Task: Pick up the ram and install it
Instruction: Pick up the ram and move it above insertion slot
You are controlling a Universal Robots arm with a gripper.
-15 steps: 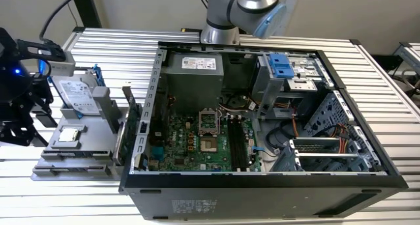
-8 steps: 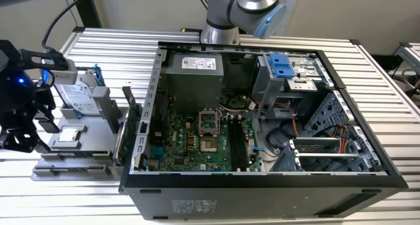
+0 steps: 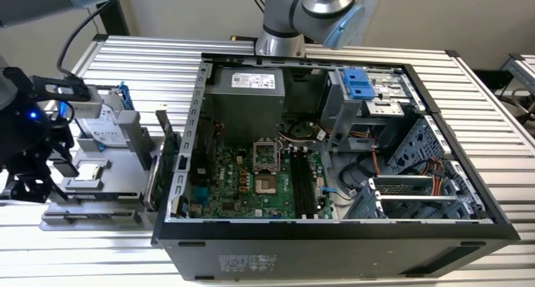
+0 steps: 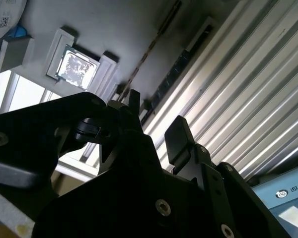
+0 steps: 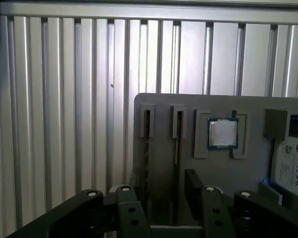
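We see the ram standing on edge in a slot of the grey holder, near the processor, its long axis parallel to the ribs of the desk; the gripper hangs above, jaws apart and empty

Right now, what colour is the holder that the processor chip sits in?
Grey; the holder shows best in the first wrist view.
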